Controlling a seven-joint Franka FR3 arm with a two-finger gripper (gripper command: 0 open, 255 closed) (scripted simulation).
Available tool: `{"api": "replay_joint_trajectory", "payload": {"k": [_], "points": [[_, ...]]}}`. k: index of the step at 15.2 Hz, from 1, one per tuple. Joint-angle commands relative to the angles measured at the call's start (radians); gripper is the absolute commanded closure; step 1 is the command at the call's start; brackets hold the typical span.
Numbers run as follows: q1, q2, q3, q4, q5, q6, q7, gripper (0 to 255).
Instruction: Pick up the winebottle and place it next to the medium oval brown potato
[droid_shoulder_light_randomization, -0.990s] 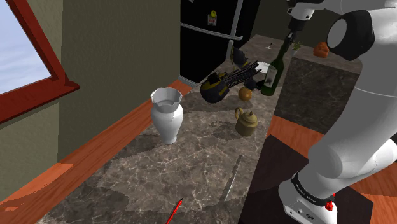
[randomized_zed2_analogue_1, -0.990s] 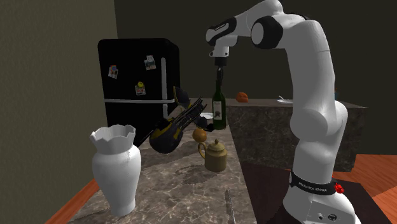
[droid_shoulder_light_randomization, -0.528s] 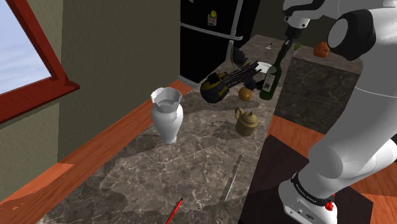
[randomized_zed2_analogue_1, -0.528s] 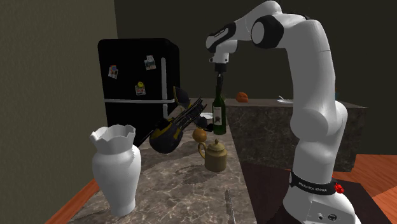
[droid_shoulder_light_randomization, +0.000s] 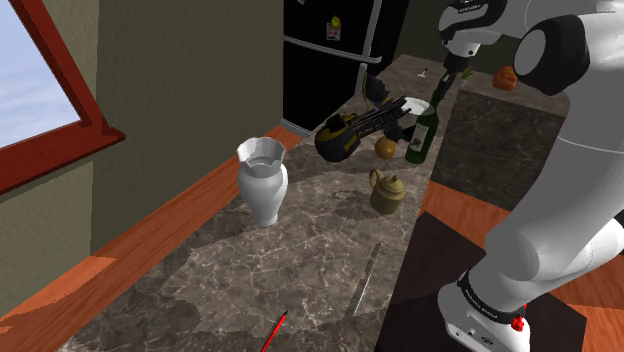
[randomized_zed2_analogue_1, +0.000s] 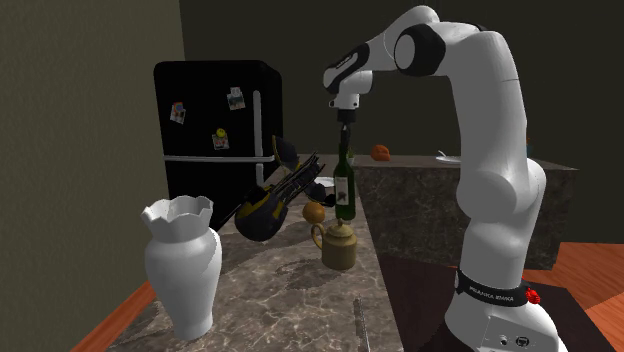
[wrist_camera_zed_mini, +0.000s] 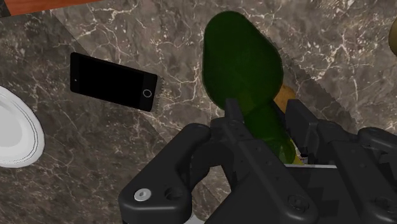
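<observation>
Green bottle gripped by the neck near the counter's edge.
We see one dark green bottle (droid_shoulder_light_randomization: 421, 135) with a pale label, upright, its neck clamped in the closed jaws, close to the marble counter (droid_shoulder_light_randomization: 300, 250) edge on the shoulder view's right; we cannot tell whether its base touches the marble. Just beside it sit one medium oval brown potato and one black-and-yellow bundle (droid_shoulder_light_randomization: 342, 136). One phone (wrist_camera_zed_mini: 113, 81) and one white plate (wrist_camera_zed_mini: 16, 137) lie near. Bare marble opens past one teapot (droid_shoulder_light_randomization: 387, 190) and one white vase (droid_shoulder_light_randomization: 263, 185).

Glossy white rounded arm links (randomized_zed2_analogue_1: 495, 170); dark grey joint caps (randomized_zed2_analogue_1: 418, 50); black base band (randomized_zed2_analogue_1: 490, 294), white lettering; small red knob (randomized_zed2_analogue_1: 533, 296); all-black two-finger gripper (wrist_camera_zed_mini: 264, 118), silver screw (wrist_camera_zed_mini: 142, 195).
</observation>
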Motion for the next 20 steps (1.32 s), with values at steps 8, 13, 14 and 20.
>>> {"api": "replay_joint_trajectory", "payload": {"k": [8,13,14,20], "points": [[0.000,0.000,0.000,-0.003,0.000,0.004,0.000,0],[-0.001,-0.006,-0.001,0.023,-0.003,-0.027,0.002,0],[-0.002,-0.009,-0.003,0.052,-0.005,-0.059,0.003,0],[-0.006,-0.011,-0.004,0.109,-0.007,-0.118,0.006,0]]}}
